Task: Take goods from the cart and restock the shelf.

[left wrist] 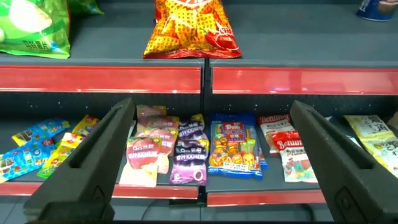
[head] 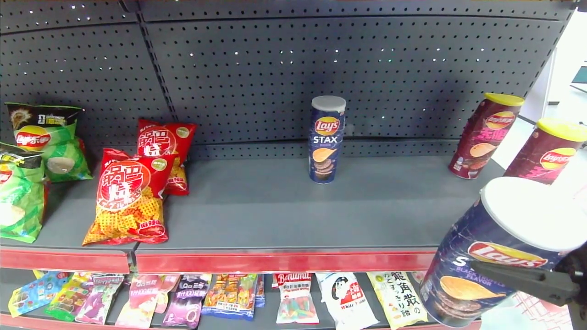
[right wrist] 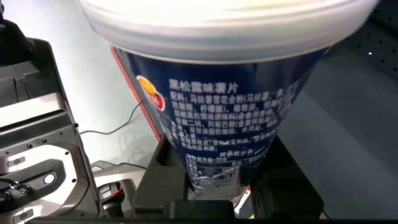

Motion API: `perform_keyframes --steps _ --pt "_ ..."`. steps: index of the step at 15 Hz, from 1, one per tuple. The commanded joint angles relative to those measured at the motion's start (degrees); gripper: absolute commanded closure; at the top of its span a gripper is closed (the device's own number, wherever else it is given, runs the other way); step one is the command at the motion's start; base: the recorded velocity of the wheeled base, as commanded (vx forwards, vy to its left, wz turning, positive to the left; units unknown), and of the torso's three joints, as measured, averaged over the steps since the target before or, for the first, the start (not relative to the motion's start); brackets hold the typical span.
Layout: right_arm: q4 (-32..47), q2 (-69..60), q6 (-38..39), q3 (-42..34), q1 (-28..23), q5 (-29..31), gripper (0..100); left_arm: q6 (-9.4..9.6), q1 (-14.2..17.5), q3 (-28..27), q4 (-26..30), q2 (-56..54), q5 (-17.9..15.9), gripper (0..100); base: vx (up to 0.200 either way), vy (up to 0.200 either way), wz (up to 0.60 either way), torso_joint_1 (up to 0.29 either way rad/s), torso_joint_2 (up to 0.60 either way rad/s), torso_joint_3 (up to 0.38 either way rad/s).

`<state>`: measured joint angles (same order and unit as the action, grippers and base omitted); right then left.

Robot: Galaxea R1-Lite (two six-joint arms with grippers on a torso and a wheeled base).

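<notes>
My right gripper (head: 527, 279) is shut on a dark blue chips can (head: 495, 247) with a white lid, held tilted in front of the shelf's right end, at about the height of its red front edge. In the right wrist view the same blue can (right wrist: 224, 118) stands between the fingers (right wrist: 161, 180). A second blue can (head: 326, 139) stands upright at the middle back of the grey shelf (head: 284, 206). My left gripper (left wrist: 211, 162) is open with nothing between its fingers, in front of the lower shelf's candy bags (left wrist: 233, 146).
Two maroon cans (head: 485, 135) (head: 548, 151) with yellow lids stand at the shelf's right end. Red snack bags (head: 130, 197) and green chip bags (head: 27, 160) occupy the left. The lower shelf (head: 257, 316) holds several small packets. The shelf between the red bags and the maroon cans is mostly bare.
</notes>
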<state>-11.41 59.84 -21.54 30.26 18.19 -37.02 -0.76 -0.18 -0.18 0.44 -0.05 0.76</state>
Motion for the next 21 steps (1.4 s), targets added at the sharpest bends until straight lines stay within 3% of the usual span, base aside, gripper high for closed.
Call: perform_keyframes --steps 1,12,18,21 --pt "0.0 0.1 0.0 0.0 0.0 0.0 100 -0.04 0.0 0.0 0.0 0.0 0.0 0 0.0 0.0 0.0 0.0 0.0 0.0" --pt "0.0 -0.1 -0.1 0.2 0.1 -0.1 100 0.05 0.0 0.1 0.0 0.0 0.0 0 0.0 0.0 0.0 0.0 0.0 0.0" --pt "0.0 -0.3 -0.1 0.2 0.1 0.0 100 -0.04 0.0 0.0 0.0 0.0 0.0 0 0.2 0.0 0.0 -0.002 0.0 0.001" --pt "0.0 -0.3 -0.2 0.0 0.1 0.0 100 -0.04 0.0 0.0 0.0 0.0 0.0 0 0.0 0.0 0.0 0.0 0.0 0.0"
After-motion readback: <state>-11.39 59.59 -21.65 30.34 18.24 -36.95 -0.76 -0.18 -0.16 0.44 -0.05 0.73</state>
